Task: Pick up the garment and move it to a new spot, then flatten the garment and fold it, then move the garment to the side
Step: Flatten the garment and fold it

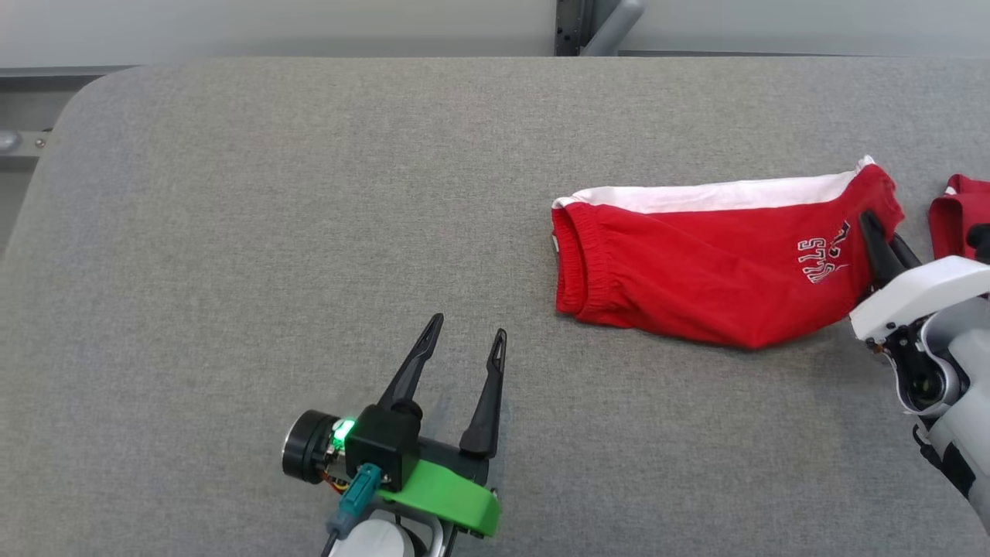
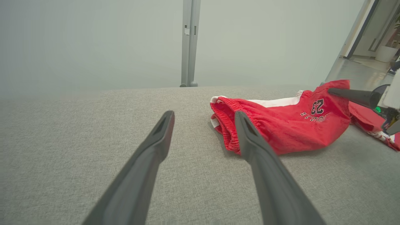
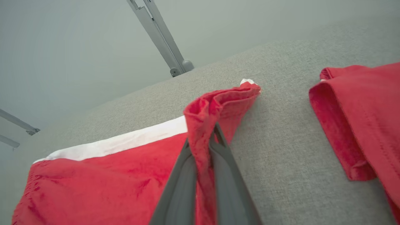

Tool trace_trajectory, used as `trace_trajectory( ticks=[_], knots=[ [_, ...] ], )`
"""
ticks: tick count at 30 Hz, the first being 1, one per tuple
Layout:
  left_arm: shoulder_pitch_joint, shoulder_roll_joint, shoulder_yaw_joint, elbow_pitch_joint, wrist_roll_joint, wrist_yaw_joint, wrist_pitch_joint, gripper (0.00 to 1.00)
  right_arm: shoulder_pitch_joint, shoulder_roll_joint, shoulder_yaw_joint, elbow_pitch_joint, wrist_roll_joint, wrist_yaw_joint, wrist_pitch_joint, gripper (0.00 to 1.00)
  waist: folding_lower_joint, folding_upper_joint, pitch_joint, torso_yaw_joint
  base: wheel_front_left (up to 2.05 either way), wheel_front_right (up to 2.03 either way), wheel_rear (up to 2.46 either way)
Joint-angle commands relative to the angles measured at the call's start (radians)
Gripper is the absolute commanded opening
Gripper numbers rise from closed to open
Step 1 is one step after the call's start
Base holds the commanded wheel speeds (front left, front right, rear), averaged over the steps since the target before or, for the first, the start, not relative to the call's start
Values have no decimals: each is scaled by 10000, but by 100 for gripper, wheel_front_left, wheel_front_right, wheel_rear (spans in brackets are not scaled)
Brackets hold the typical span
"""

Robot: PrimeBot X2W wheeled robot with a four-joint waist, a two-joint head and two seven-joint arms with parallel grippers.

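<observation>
Garment (image 1: 696, 271) on grey table (image 1: 309, 193), pale wall (image 2: 93, 40)

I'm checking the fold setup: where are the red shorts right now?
In the head view the red shorts lie on the right half of the grey table, their right end pinched in the right gripper, another red cloth just beyond.

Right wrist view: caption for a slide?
Right gripper shut on a fold of the red shorts on the grey table.
</observation>
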Motion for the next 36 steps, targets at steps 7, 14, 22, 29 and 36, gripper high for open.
trace_trajectory(
  ticks=[7,14,22,29,36],
  knots=[
    [145,20,-90,38,-204,60,-19,100,-551,253,454,-740,-597,-1,-28,0,0,0,-149,493,0,0,0],
    [175,20,-124,55,-312,89,-19,100,-1001,591,1345,-1536,-843,-1,-25,0,0,0,-201,742,0,0,0],
    [166,20,-150,-105,-444,203,-19,100,-858,866,2882,-2511,-1088,-1,459,0,0,0,47,877,0,0,0],
    [48,20,-216,-131,-595,255,-20,100,-519,803,3874,-2619,-1210,-1,740,4,0,0,211,834,0,0,0],
    [61,20,-184,-29,-623,252,-20,100,-273,874,4388,-2785,-1094,-1,730,18,0,0,75,678,0,0,0]
  ],
)
